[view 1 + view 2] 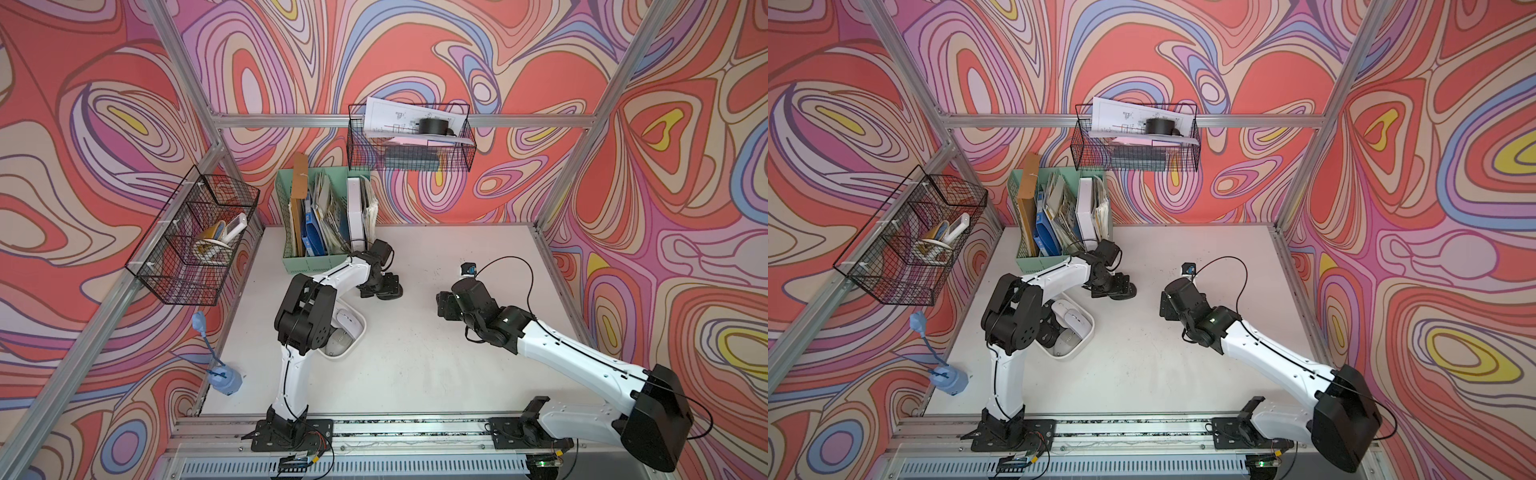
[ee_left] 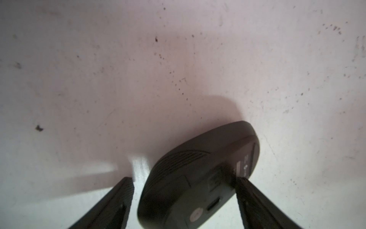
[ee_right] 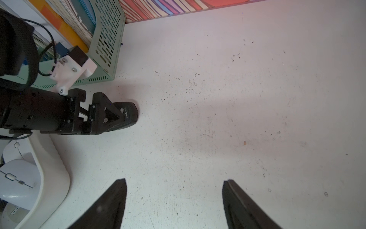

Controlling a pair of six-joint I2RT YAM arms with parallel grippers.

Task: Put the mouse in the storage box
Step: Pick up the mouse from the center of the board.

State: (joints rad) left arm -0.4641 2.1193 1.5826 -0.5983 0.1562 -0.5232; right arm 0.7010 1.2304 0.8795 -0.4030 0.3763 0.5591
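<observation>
I've left hand (image 2: 184, 179) spread round black mouse (image 3: 126, 115), one finger (image 2: 253, 198) touching | its long axis along my reach, beyond storage box (image 3: 53, 164) | right hand (image 3: 174, 180) spread, empty

Nothing is legible: the small label (image 2: 244, 164) on the upturned black mouse (image 2: 198, 174), between the jaws of the left gripper (image 2: 184, 180), is blurred.

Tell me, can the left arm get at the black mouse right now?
Probably yes: the left gripper stands with open jaws either side of the mouse, and nothing else lies between them.
</observation>
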